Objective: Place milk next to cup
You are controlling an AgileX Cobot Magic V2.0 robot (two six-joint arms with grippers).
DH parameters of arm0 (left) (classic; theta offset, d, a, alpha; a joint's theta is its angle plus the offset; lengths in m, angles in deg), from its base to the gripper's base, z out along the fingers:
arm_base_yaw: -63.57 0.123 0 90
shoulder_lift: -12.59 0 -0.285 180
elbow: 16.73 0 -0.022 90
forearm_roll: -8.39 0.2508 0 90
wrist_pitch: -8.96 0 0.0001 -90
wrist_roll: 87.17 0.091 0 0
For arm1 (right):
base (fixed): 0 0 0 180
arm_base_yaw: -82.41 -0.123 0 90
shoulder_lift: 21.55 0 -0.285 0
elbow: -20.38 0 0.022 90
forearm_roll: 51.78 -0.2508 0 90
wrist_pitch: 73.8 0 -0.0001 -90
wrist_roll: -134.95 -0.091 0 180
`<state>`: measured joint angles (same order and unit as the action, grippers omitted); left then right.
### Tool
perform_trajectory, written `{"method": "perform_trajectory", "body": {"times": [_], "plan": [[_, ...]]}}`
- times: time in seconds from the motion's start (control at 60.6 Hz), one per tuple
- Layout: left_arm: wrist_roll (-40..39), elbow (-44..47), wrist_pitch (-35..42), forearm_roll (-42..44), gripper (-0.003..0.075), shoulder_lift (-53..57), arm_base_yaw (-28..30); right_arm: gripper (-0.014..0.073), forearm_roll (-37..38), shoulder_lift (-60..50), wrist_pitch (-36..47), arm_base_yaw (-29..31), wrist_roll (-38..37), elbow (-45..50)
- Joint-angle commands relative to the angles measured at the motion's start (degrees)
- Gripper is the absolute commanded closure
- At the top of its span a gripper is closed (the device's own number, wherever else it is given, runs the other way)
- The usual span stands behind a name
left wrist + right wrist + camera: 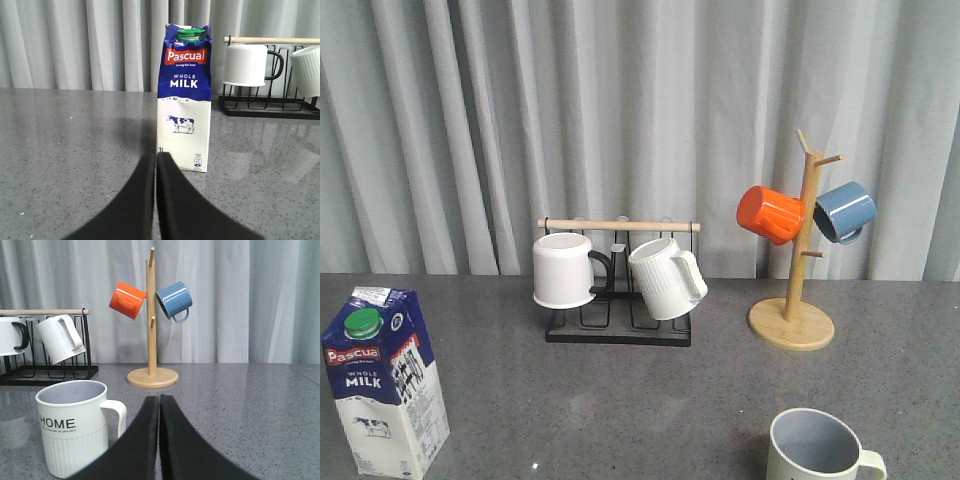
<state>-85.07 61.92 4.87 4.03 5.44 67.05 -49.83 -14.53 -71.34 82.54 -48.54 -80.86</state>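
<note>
1. Your left jaws (156, 165) are pressed together with nothing between them; the milk (183, 97) stands upright on the table (60, 150) just beyond their tips, apart from them.
2. Your right jaws (159, 407) are likewise closed and empty; the cup (75, 432) sits beside them, handle toward them.
3. In the front view the milk (382, 380) and cup (820, 447) stand well apart.

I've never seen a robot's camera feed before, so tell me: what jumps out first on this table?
The tall blue and white milk carton stands upright at the front left of the grey table. Far across, at front right, sits the cream HOME cup. Behind, bright orange and blue mugs hang on a wooden mug tree, right of a black rack holding two white mugs.
</note>
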Motion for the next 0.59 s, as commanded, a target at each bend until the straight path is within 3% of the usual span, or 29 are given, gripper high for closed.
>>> {"method": "perform_trajectory", "body": {"times": [0.0,0.577], "plan": [[-0.2,1.2,4.1,-0.1,0.0726,0.8,0.1,0.0599,0.5,-0.4,4.1,0.3,0.5,0.5],[-1.8,1.2,4.8,-0.3,0.0727,0.8,0.1,0.0599,0.5,-0.4,4.1,0.3,0.5,0.5]]}}
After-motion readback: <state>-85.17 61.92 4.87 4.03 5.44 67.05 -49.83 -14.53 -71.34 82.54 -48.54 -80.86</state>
